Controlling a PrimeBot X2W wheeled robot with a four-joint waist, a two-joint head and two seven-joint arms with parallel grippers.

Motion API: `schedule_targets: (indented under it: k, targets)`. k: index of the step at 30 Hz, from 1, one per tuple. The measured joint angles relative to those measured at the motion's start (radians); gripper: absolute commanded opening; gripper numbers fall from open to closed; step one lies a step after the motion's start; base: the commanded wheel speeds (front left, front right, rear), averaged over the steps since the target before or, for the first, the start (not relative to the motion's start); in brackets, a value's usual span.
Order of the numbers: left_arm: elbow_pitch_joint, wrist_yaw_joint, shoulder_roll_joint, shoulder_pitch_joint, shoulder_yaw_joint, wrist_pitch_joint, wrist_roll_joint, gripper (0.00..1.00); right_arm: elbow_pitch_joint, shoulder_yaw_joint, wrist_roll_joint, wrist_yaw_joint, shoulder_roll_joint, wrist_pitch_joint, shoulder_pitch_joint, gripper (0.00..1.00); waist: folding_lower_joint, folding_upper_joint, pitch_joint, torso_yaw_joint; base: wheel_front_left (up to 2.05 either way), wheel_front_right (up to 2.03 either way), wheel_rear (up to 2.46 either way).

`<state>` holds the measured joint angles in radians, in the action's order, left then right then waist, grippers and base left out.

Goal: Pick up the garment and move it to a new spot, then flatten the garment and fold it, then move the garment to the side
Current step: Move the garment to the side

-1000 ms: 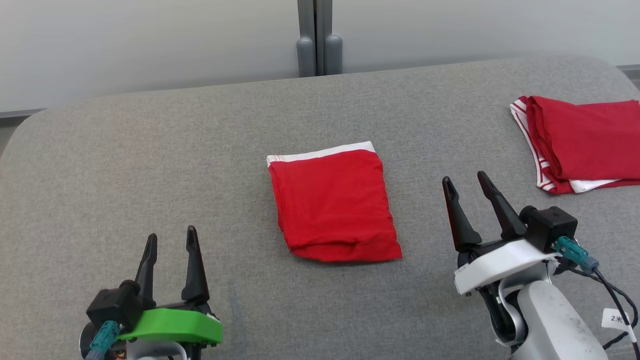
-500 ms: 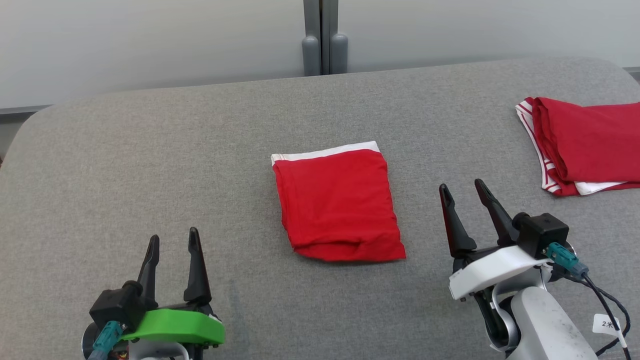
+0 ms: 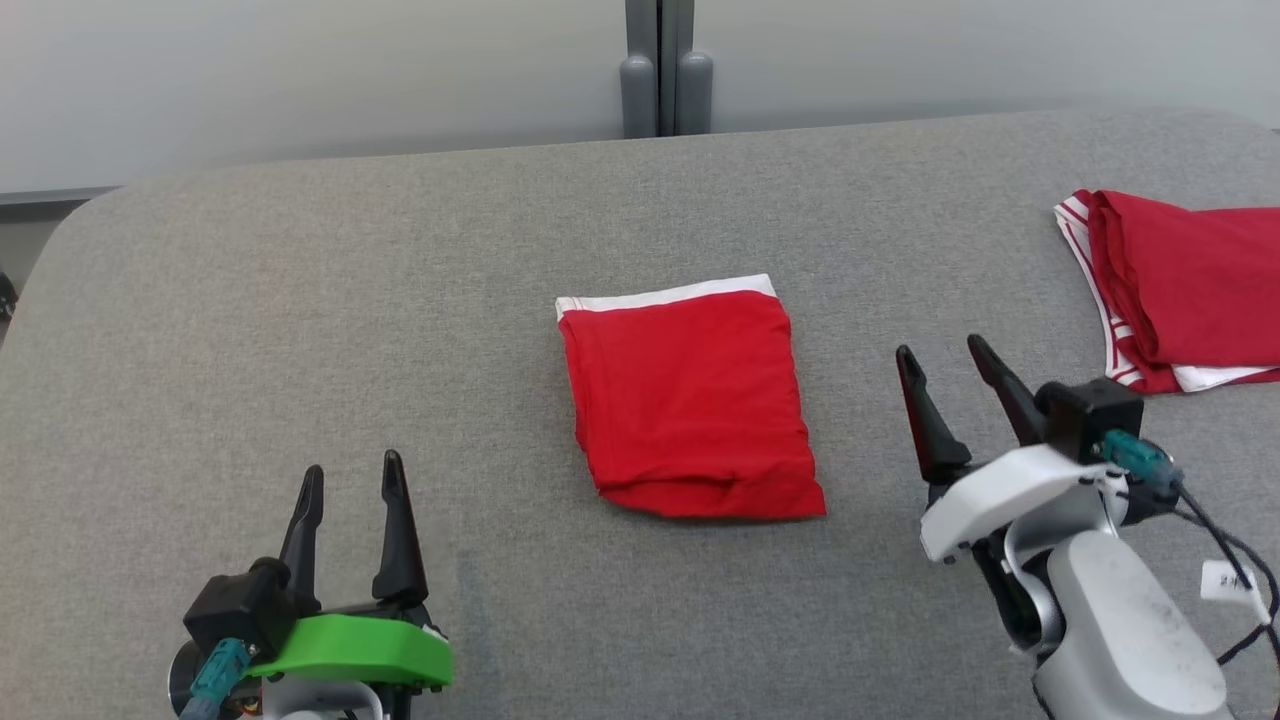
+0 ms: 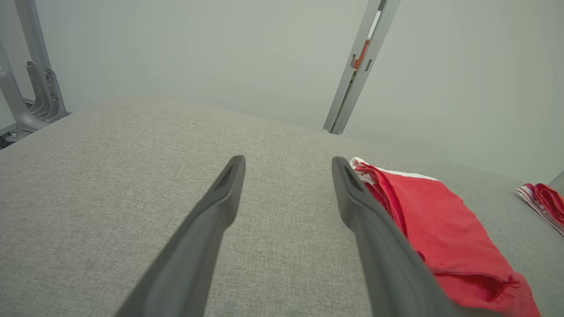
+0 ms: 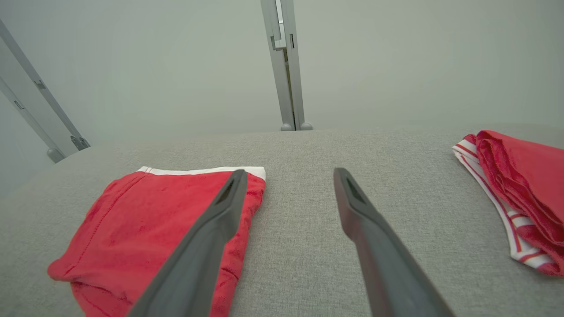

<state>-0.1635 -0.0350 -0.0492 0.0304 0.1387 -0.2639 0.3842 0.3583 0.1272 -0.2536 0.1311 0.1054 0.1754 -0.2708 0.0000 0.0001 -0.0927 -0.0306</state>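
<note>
Table point(image 3: 250, 300) of grey cloth spans the view. At its near left the left gripper point(image 3: 353, 468) gapes wide, empty. Garment point(image 3: 690, 400), red, folded, white band at the far edge, lies flat at centre. Just right, the right gripper point(image 3: 940, 350) gapes wide, empty. Far right lies a red pile point(image 3: 1190, 280).
</note>
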Motion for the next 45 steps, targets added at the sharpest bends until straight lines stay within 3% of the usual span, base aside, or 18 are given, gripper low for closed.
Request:
schedule_targets:
  k: [7,14,24,25,26,28,29,37,45]
  targets:
    - [0.002,-0.002,0.000,0.016,0.017,0.000,0.013,1.00,-0.001,0.051,-0.063,0.000,0.092,-0.272,-0.125,1.00,0.0000,0.0000,-0.020,-0.037,0.00,0.00,0.00]
    - [0.001,-0.010,0.000,0.034,0.043,0.000,0.032,1.00,0.085,0.148,-0.196,0.000,0.148,-0.484,-0.212,1.00,0.0000,0.0000,-0.049,-0.100,0.00,0.00,0.00]
    - [-0.002,-0.019,0.000,0.042,0.062,0.000,0.046,1.00,0.264,0.228,-0.285,0.000,0.180,-0.557,-0.279,1.00,0.0000,0.0000,-0.097,-0.210,0.00,0.00,0.00]
    - [-0.002,-0.020,0.000,0.042,0.062,0.000,0.046,1.00,0.277,0.237,-0.293,0.000,0.178,-0.557,-0.284,0.97,0.0000,0.0000,-0.101,-0.220,0.00,0.00,0.00]
    - [-0.001,-0.021,0.000,0.042,0.061,0.000,0.046,1.00,0.289,0.246,-0.299,0.000,0.176,-0.556,-0.294,0.48,0.0000,0.0000,-0.105,-0.230,0.00,0.00,0.00]
    - [0.000,-0.023,0.000,0.041,0.061,0.000,0.046,1.00,0.306,0.258,-0.307,0.000,0.173,-0.545,-0.307,0.08,0.0000,0.0000,-0.110,-0.240,0.00,0.00,0.00]
    - [0.000,-0.024,0.000,0.041,0.060,0.000,0.046,1.00,0.311,0.266,-0.311,0.000,0.171,-0.533,-0.311,0.00,0.0000,0.0000,-0.112,-0.243,0.00,0.00,0.00]
    - [0.002,-0.017,0.000,0.041,0.062,0.000,0.026,1.00,0.330,0.318,-0.318,0.001,0.180,-0.448,-0.346,0.00,0.0000,0.0000,-0.113,-0.192,0.00,0.00,0.00]
    - [0.015,0.000,0.000,0.050,0.045,0.000,-0.019,1.00,0.320,0.345,-0.325,0.001,0.238,-0.382,-0.382,0.00,0.0000,0.0000,-0.123,-0.059,0.00,0.00,0.00]
